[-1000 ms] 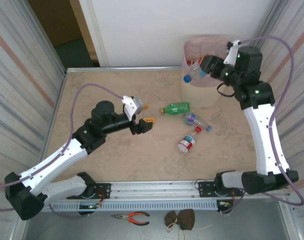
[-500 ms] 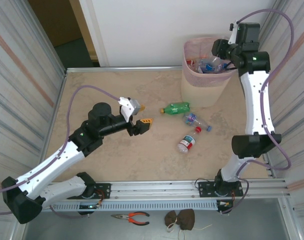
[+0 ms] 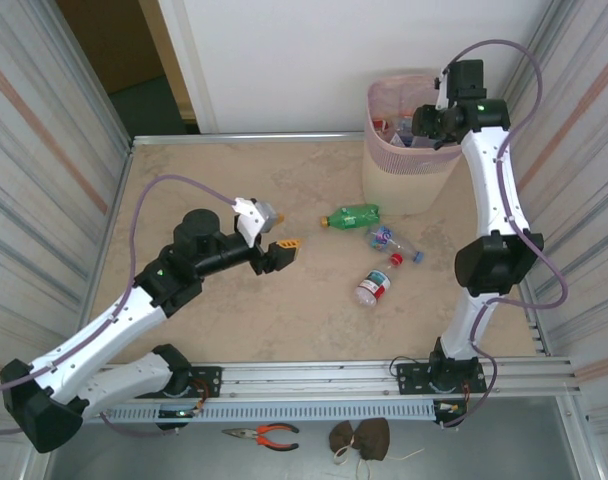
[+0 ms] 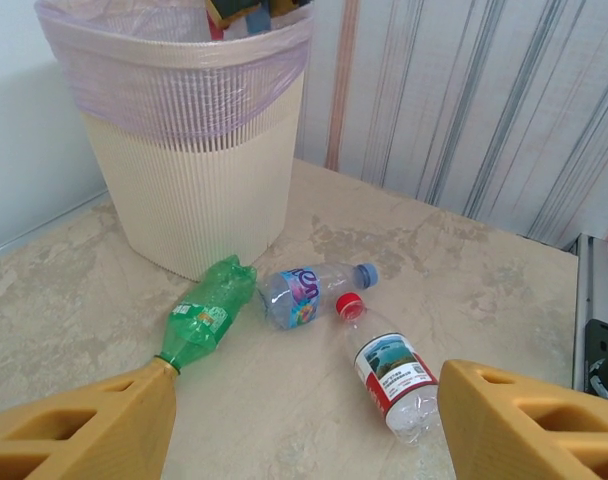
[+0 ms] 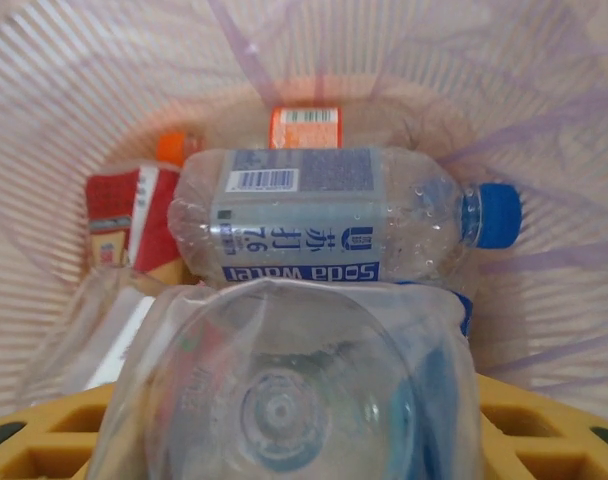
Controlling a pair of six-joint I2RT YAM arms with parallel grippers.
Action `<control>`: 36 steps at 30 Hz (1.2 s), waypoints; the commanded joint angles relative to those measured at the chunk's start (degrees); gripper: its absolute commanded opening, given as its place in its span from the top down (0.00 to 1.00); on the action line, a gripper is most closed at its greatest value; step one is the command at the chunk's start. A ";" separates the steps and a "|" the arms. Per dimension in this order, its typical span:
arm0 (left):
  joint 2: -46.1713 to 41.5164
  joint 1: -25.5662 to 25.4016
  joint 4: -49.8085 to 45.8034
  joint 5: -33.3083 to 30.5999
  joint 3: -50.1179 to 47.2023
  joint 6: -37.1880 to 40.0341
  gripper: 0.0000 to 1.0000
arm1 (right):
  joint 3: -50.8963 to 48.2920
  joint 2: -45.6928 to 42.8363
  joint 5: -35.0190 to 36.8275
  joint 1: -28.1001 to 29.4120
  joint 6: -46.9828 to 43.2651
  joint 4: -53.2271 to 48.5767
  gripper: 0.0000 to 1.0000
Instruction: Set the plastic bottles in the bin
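Observation:
Three plastic bottles lie on the table: a crushed green one [image 3: 352, 215] [image 4: 206, 312], a clear one with a blue label [image 3: 392, 240] [image 4: 304, 293] and a clear one with a red cap [image 3: 373, 286] [image 4: 389, 370]. My left gripper [image 3: 284, 250] [image 4: 304, 440] hovers open to their left, nothing between its fingers. The cream bin [image 3: 394, 185] [image 4: 199, 190] stands at the back right, lined in pink. Over its mouth my right gripper [image 3: 424, 122] [image 5: 284, 440] is part open around a clear bottle [image 5: 284, 400], seen base-on. Below it in the bin [image 5: 104, 90] lie several bottles, a blue-capped soda water bottle [image 5: 314, 215] on top.
Striped metal walls close in both sides of the table. Orange-handled pliers [image 3: 266, 433] and a brown cloth lump [image 3: 361, 437] lie below the front rail. The right arm's elbow [image 3: 489, 262] hangs over the table's right edge.
The right arm moved down, carrying its bottle lower over the bin. The left gripper drifted slightly left and down.

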 commanded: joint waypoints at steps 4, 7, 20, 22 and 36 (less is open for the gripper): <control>-1.85 1.15 -0.46 -0.66 -0.71 0.56 0.30 | 0.31 1.00 -1.43 -0.08 -1.02 -3.20 0.37; -1.88 1.42 -0.55 -0.45 -0.65 0.65 0.30 | 1.98 -0.51 -2.10 -0.07 -0.70 -3.53 0.30; -2.11 2.30 -0.36 0.30 -0.67 0.74 0.30 | 6.37 -3.55 -3.51 -0.10 -0.21 -1.04 0.38; -2.13 2.24 -0.54 0.34 -0.75 0.66 0.30 | 6.50 -2.93 -4.54 -0.02 -0.42 0.12 0.45; -2.53 2.39 -2.03 -0.53 -1.75 0.65 0.30 | 12.48 9.95 -4.81 -0.53 -0.69 1.07 0.60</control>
